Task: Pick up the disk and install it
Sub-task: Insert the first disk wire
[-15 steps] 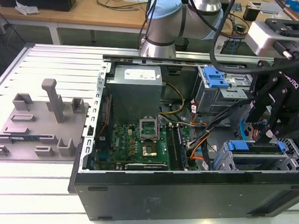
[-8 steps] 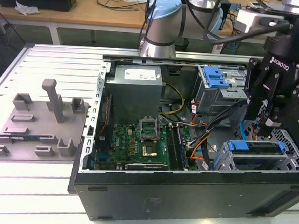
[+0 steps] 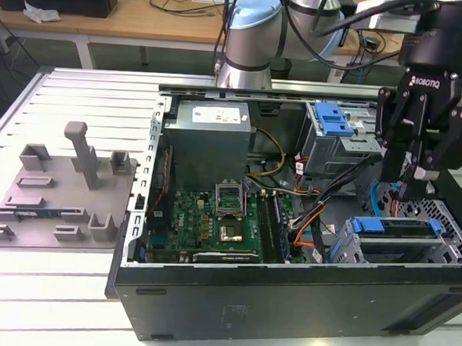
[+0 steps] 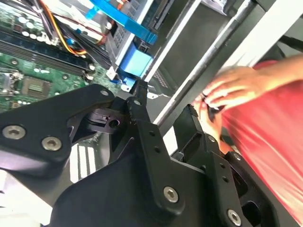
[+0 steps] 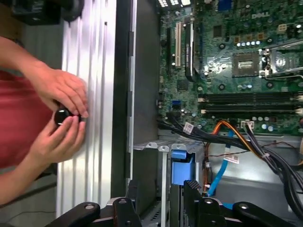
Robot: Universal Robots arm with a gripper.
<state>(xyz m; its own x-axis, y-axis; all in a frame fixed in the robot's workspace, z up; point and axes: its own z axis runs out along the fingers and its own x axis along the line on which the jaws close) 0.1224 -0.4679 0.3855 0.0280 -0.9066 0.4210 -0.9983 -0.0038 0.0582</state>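
Near end effector (image 5: 160,185), person's hands (image 5: 59,90) hold blk knob (image 5: 62,117).

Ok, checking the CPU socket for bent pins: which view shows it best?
The first wrist view: the CPU socket faces the camera squarely. The exterior view shows it obliquely, from farther off; the second wrist view, slanted.

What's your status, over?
Gripper above drive cage, jaws open, empty. Disk sits in cage below. Person's hands on table, outside case.

Beside the computer case (image 5: 144,71), a person's hands (image 5: 57,139) are covering a small black object (image 5: 62,116) beyond identifying; the picture's edge is cutting off both arms.
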